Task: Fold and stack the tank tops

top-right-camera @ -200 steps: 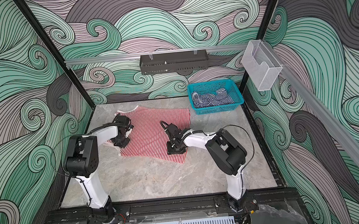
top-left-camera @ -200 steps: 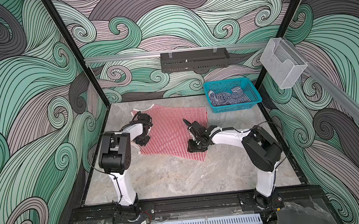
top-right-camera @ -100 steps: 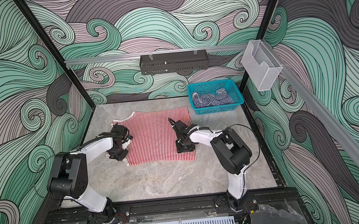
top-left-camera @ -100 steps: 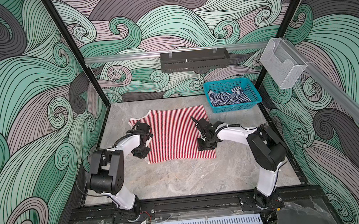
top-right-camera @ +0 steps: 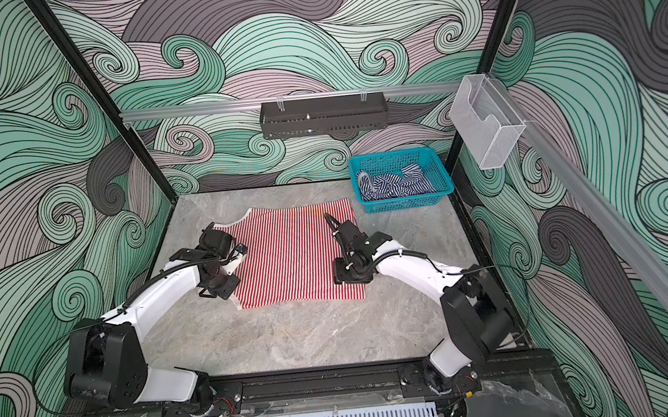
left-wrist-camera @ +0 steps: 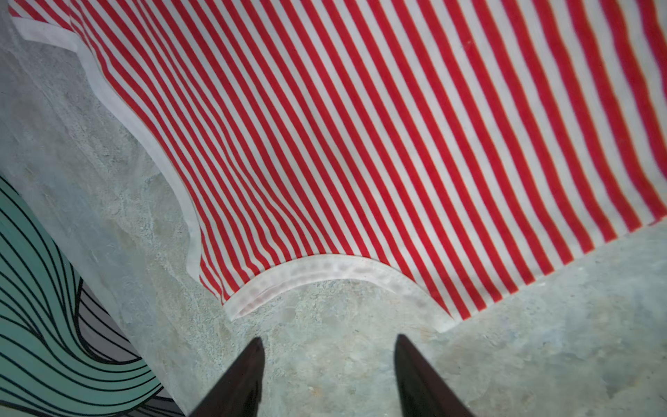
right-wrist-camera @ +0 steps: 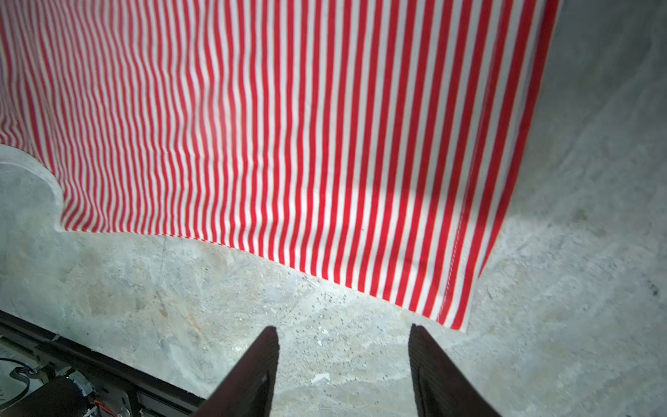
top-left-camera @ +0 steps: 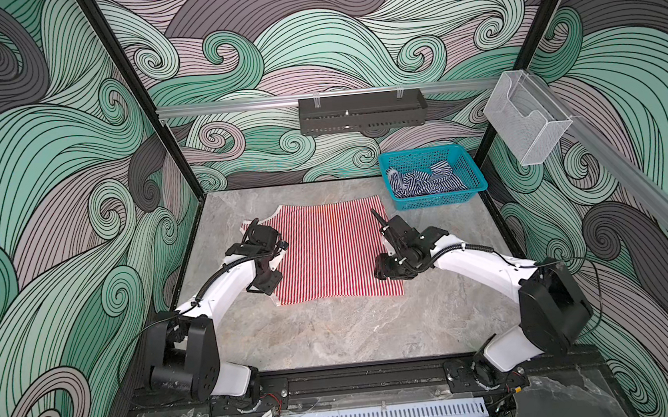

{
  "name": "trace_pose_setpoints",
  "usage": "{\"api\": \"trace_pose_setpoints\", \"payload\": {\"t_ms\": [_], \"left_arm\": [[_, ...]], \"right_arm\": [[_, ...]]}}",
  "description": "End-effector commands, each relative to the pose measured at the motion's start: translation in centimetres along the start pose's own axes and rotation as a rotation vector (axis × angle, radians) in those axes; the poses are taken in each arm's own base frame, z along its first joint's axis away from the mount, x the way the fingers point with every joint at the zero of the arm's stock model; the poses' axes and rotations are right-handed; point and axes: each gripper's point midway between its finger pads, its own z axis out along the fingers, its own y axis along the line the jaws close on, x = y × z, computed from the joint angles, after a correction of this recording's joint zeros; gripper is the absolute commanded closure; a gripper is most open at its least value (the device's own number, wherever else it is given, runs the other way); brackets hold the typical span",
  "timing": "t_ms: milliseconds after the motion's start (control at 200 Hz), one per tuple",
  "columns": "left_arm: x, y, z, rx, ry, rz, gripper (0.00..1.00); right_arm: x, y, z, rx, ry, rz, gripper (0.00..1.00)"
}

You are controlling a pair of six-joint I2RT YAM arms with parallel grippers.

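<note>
Marble tabletop (top-left-camera: 336, 334) lies bare nearside of red-and-white tank top (top-left-camera: 328, 256).

teal mesh basket (top-left-camera: 436, 199), black wall rack (top-left-camera: 360, 111), clear holder (top-left-camera: 524, 124); marble tabletop (top-left-camera: 336, 334)

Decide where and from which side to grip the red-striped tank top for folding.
Probably pinch the near edge of the red-striped tank top, from the front: right pincer at the hem corner, left pincer at the trimmed armhole. Lying flat, only its edges offer a hold.
</note>
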Motion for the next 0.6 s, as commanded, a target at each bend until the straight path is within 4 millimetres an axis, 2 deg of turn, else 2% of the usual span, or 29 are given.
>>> {"api": "trace_pose_setpoints", "payload": {"t_ms": [0,110,200,290,445,596], "left_arm": [[0.3,-0.5,-0.9,0.017,-0.019,-0.008,0.39],[0.5,-1.8,-1.3,0.084,-0.034,0.007,0.39],[0.9,-3.4,-1.8,0.159,-0.058,0.056,0.45],[1.1,-4.4,-1.9,0.182,-0.105,0.109,0.46],[1.6,-5.3,-1.7,0.2,-0.107,0.12,0.47],[1.6,-5.8,-1.6,0.199,-0.115,0.117,0.5]], "right_arm": [[2.5,-2.3,0.9,0.049,0.063,0.107,0.47],[3.2,-3.0,1.1,0.019,0.054,0.174,0.47],[3.7,-3.0,1.1,-0.017,0.058,0.208,0.47],[4.4,-3.2,1.5,-0.029,0.075,0.229,0.47],[5.3,-4.3,2.3,-0.009,0.088,0.271,0.48],[5.1,-5.5,3.0,-0.023,0.079,0.362,0.5]]}}
